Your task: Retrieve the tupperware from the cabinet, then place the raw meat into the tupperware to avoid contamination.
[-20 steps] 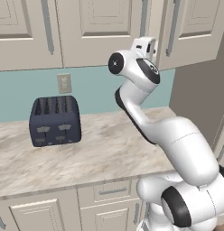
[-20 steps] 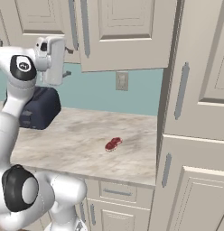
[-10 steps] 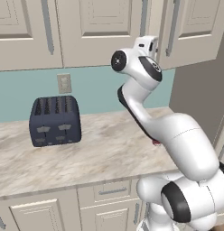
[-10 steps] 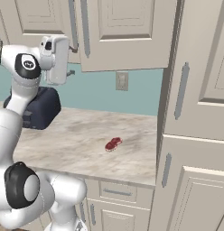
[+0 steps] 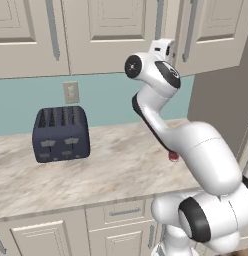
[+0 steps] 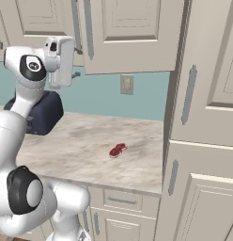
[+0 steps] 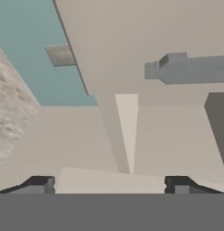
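Observation:
The beige cabinet [image 6: 130, 35] over the counter has its right-hand door partly open, and the tupperware is hidden. My gripper [image 6: 75, 61] is raised in front of the lower part of a door, close to the long grey handle [image 6: 89, 28]. In the hand view the gripper [image 7: 109, 185] is open, its fingertips [image 7: 41, 184] far apart with nothing between them, and the handle [image 7: 190, 70] lies ahead at the upper right. The raw meat [image 6: 118, 150], a small red chunk, lies on the marble counter [image 6: 76, 146]. It peeks out from behind my arm in the left base view [image 5: 173, 157].
A dark blue toaster [image 5: 61, 134] stands at the back of the counter on the left, below a wall outlet [image 5: 71, 92]. A tall beige cabinet unit [image 6: 203, 141] bounds the counter on the right. Drawer fronts [image 5: 121, 212] run under the counter edge.
My hand has edged a little closer to the cabinet door and its handle. The jaws stay open. The meat and the toaster have not moved.

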